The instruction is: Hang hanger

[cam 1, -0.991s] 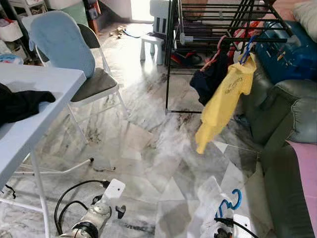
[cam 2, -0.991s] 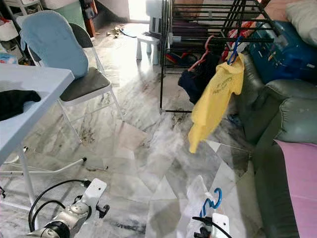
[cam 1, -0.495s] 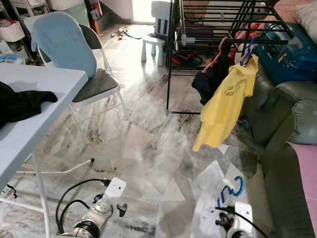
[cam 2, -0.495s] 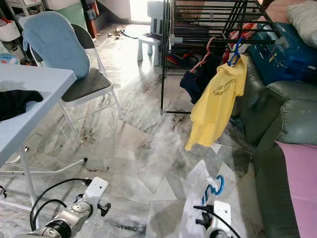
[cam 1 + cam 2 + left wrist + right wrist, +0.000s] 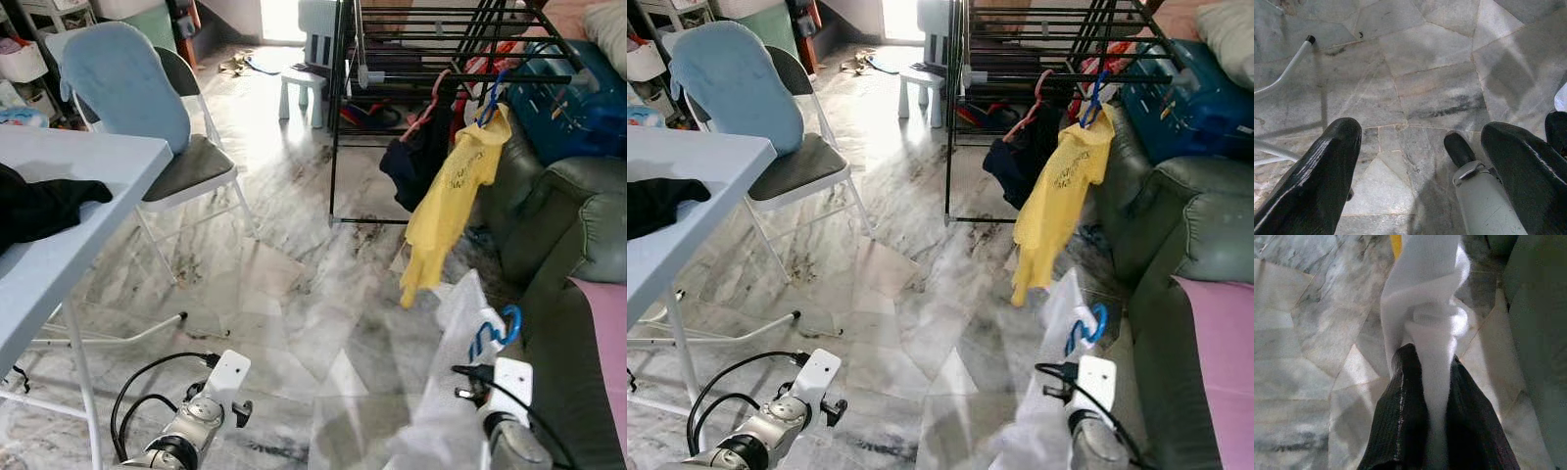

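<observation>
Blue hanger hook upward, white garment pinched in right gripper jaws, left gripper jaws wide.

A black metal drying rack fills the upper right of the frame, with a yellow T-shirt on a blue plastic hanger hanging from its rail beside a dark garment. At lower right, a white cloth on a blue hanger rises above the silver right arm. A pale blue table with black clothing sits at left, a grey folding chair behind it.

Open marble floor leads to the drying rack, flanked by the folding chair leftward and the green sofa rightward.
</observation>
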You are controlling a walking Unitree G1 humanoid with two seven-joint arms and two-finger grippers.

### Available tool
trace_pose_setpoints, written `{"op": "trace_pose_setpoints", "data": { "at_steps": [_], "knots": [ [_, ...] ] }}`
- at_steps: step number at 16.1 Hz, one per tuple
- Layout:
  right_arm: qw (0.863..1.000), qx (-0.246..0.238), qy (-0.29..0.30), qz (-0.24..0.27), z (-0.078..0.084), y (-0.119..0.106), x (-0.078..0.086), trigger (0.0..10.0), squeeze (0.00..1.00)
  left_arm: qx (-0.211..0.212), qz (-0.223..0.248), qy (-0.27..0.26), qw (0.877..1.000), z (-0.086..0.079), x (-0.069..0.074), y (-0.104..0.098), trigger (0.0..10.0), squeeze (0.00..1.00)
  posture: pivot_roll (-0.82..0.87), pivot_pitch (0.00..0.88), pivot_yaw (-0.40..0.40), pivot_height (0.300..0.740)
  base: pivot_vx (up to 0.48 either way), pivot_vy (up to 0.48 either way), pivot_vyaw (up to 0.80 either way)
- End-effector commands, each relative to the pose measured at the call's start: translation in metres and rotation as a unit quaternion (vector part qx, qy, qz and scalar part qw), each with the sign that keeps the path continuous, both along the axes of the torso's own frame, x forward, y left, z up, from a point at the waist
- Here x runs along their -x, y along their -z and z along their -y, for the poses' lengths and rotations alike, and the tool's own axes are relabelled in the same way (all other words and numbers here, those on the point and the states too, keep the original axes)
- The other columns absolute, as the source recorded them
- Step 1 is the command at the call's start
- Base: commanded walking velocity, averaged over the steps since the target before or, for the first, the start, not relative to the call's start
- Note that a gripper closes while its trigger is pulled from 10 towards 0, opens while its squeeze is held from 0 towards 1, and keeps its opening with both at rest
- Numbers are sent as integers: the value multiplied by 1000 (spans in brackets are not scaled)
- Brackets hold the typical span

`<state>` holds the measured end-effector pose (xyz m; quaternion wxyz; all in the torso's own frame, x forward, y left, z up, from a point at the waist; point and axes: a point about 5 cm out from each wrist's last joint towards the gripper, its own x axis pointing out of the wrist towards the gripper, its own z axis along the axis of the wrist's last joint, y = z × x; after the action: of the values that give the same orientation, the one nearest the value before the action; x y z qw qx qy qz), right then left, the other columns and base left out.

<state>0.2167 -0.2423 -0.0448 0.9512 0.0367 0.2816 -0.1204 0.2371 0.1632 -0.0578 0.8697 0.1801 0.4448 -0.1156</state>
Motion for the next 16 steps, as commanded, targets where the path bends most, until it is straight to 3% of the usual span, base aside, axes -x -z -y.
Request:
{"op": "trace_pose_setpoints", "data": {
  "at_steps": [1,2,3,5,7,9,16],
  "knots": [
    [1000,3,-5,13,-5,-1,-2,10000,0,-6,6,-1,1000,-3,-3,-2,10000,0,-18,0,2,740,0,0,0],
    [1000,-1,-10,6,-10,2,1,10000,0,-6,7,-5,1000,-4,-3,-2,10000,0,-18,0,3,740,0,0,0],
    [999,35,-29,6,-13,2,3,10000,0,-6,17,-18,1000,-5,-4,-3,10000,0,-16,0,2,740,0,0,0],
    [998,8,31,52,-2,-9,-8,10000,0,-5,28,-27,999,-7,-8,-6,10000,0,-22,0,8,740,0,0,0],
    [999,-1,18,48,0,-11,-12,10000,0,8,32,-11,999,-3,-12,-9,10000,0,-29,0,13,740,0,0,0],
    [999,14,14,34,1,-9,-9,10000,0,14,32,-3,999,1,-13,-9,10000,0,-28,0,12,740,0,0,0],
    [993,80,47,79,23,-27,-18,10000,0,17,33,10,999,5,-14,-10,10000,0,-44,0,24,740,290,0,0]
  ]
}}
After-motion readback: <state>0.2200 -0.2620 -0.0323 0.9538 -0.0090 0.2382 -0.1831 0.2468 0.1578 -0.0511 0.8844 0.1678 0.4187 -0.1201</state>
